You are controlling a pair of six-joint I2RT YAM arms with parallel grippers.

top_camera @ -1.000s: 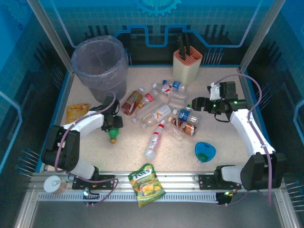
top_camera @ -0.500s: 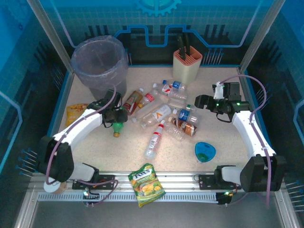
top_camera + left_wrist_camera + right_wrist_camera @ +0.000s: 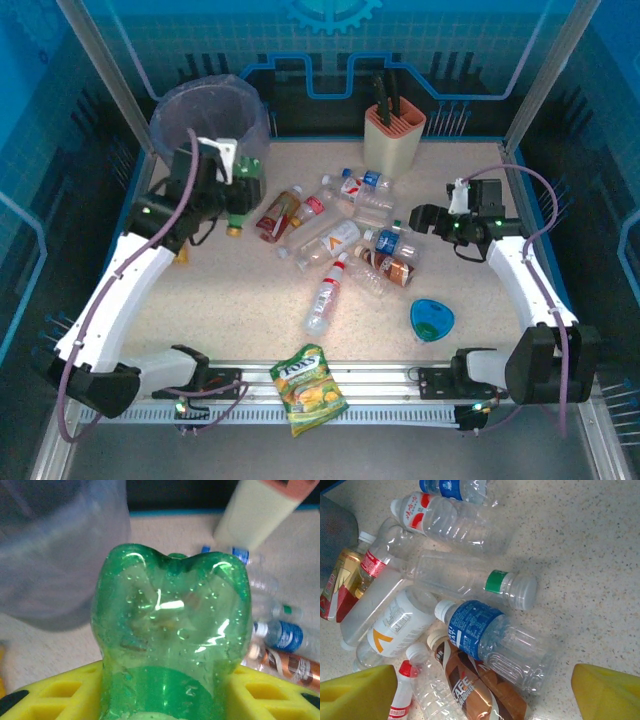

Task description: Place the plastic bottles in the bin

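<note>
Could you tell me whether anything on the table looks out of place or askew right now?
The green snack bag lies off the tabletop, across the front rail. The plastic bottles lie toppled in a loose heap mid-table.

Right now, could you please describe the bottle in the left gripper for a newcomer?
Start at the grey bin in the far left corner. Just beside it, the left gripper holds the green bottle; the other bottles, clear or brown, lie heaped further right.
</note>
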